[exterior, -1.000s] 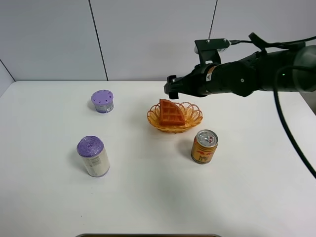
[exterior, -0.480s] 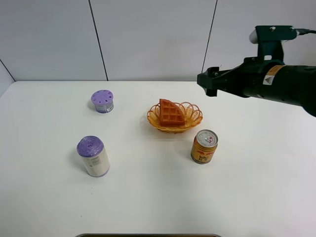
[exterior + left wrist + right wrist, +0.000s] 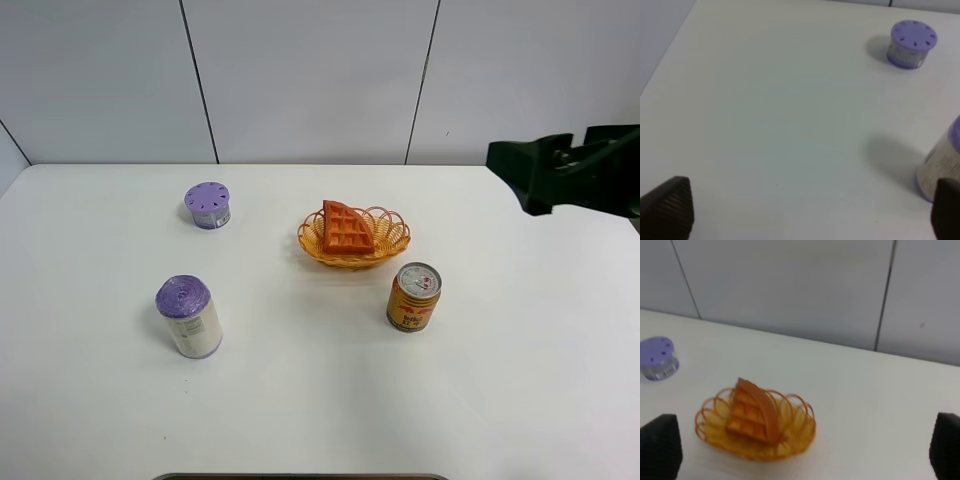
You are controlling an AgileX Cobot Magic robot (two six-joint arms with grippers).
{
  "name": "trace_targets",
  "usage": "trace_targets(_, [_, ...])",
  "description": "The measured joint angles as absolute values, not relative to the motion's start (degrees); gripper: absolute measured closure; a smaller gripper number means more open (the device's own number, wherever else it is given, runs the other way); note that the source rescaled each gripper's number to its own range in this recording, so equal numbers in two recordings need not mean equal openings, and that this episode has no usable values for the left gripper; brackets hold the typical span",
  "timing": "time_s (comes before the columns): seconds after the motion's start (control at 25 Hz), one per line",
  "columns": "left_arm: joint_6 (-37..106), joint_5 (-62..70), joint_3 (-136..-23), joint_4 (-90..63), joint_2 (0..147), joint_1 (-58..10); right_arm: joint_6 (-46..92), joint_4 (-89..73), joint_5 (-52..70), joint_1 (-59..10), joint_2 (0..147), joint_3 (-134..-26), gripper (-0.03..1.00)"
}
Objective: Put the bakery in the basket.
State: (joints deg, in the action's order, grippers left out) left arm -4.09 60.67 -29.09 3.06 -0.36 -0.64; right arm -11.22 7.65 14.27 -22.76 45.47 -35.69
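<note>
The bakery, an orange-brown waffle wedge (image 3: 346,229), lies tilted inside the woven orange basket (image 3: 392,237) at the table's middle. In the right wrist view the waffle (image 3: 752,412) leans in the basket (image 3: 802,424). My right gripper (image 3: 525,175) is at the far right edge, well away from the basket. In its wrist view the right gripper (image 3: 802,452) is open and empty. My left gripper (image 3: 807,220) is open and empty over bare table and does not show in the exterior view.
A red-and-gold can (image 3: 414,297) stands just in front and to the right of the basket. A small purple-lidded tub (image 3: 208,204) sits at the back left. A white cylinder with a purple lid (image 3: 188,316) stands at the front left.
My right arm has pulled back from above the basket to the far right edge. The waffle and basket have not moved.
</note>
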Motion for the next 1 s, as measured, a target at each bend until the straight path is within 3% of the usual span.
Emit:
trace_targets(0.36, [-4.1,60.7,-29.1,3.1,-0.4,-0.6,-10.1,11.7,36.6,-22.8,27.1,-35.6,-0.03])
trace_targets(0.8, [-4.1,60.7,-29.1,3.1,-0.4,-0.6,-11.8,11.7,54.2,-22.5,8.0,-35.5,-0.03])
trace_targets(1.0, [-4.1,60.7,-29.1,3.1,-0.4,-0.6,-7.3,7.6,59.6,-15.3,2.6,-35.5,-0.03])
